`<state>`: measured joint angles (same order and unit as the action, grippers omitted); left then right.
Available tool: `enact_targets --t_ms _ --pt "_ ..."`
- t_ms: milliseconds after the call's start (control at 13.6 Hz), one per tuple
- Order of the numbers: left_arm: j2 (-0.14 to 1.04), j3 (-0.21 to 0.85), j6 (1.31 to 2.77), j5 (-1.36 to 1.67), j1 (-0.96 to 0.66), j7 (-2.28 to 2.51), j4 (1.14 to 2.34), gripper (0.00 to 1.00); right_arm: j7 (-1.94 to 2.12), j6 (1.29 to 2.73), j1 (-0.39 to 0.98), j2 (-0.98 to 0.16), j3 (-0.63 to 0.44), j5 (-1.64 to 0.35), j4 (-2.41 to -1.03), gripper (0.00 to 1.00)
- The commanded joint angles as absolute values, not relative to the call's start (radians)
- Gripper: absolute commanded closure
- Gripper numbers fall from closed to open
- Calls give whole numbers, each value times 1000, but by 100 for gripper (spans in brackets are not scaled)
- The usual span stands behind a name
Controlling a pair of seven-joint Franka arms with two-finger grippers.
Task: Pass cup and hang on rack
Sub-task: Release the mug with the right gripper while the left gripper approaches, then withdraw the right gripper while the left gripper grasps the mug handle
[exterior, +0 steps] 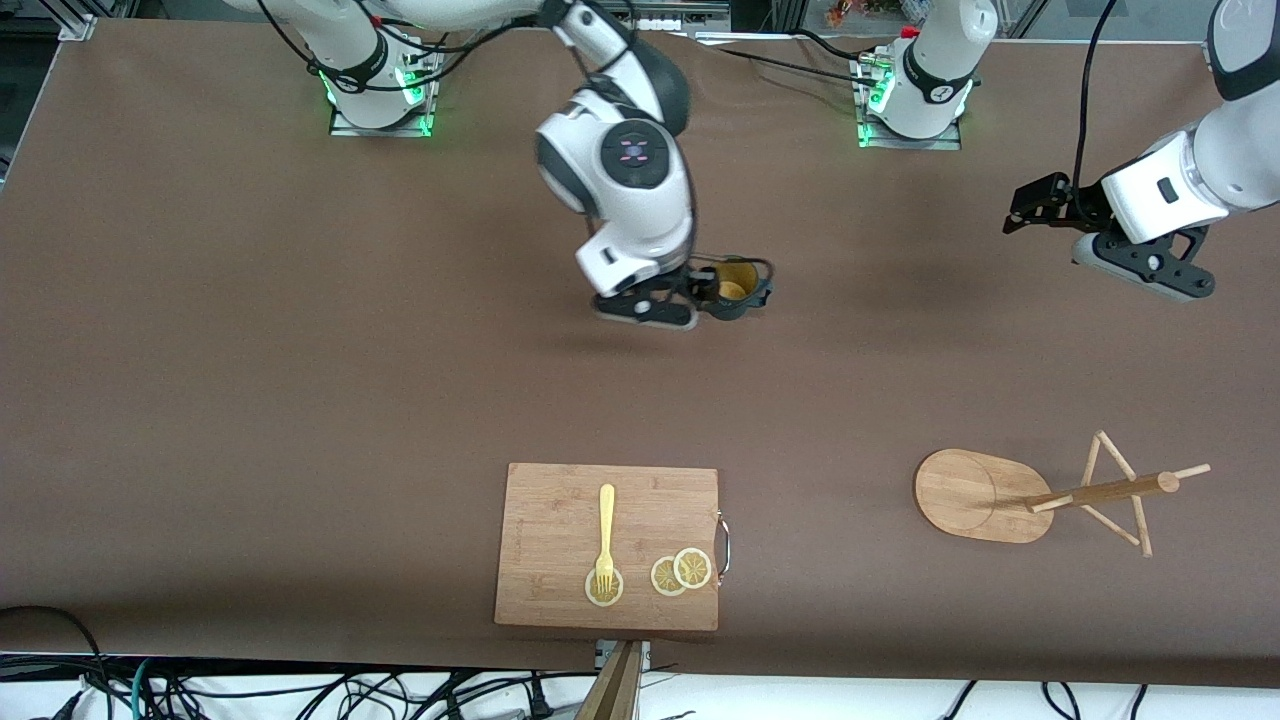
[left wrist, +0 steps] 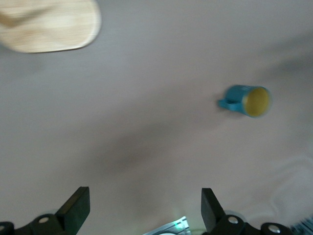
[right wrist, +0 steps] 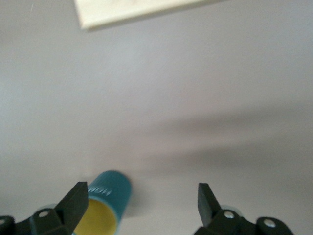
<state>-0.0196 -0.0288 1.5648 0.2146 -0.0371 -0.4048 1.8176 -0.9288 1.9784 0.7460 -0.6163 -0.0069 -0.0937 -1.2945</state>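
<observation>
The cup (exterior: 737,288), dark teal with a yellow inside, stands upright on the table's middle, nearer the robots' bases. My right gripper (exterior: 733,272) hovers over it, fingers open. In the right wrist view the cup (right wrist: 105,205) lies under the gap (right wrist: 142,205), close beside one finger (right wrist: 73,205), not gripped. My left gripper (exterior: 1045,205) is open and empty in the air over the left arm's end of the table; its wrist view shows the cup (left wrist: 244,100) far off. The bamboo rack (exterior: 985,495), with post and pegs (exterior: 1110,490), is nearer the front camera, toward the left arm's end.
A wooden cutting board (exterior: 560,520) lies near the table's front edge, with a yellow fork (exterior: 606,535) and lemon slices (exterior: 681,572) on it. Its edge shows in the right wrist view (right wrist: 137,12). The rack's base shows in the left wrist view (left wrist: 49,24).
</observation>
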Motion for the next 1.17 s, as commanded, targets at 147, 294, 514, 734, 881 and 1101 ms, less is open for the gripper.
enact_targets --t_ms 147,294,514,734,881,1101 --pt "-29 -25 1696 345 -26 -834 1994 0 -705 1788 502 -480 11 -150 -1325 0" --pt "-32 -23 1872 460 -26 -1057 2148 0 -626 1714 416 -425 8 -150 -1336 0" --pt "-19 -18 2074 699 -37 -1369 2296 0 -413 1585 290 -332 -6 -150 -1361 0" --pt "55 29 2114 906 -40 -1651 2303 0 -226 1473 247 -252 -93 -150 -1379 0" --pt "128 44 2114 1070 -40 -1881 2312 0 -138 1473 232 -159 -129 -147 -1466 0" --pt "213 81 2109 1315 -40 -2179 2353 0 -114 1479 204 -37 -124 -105 -1583 0"
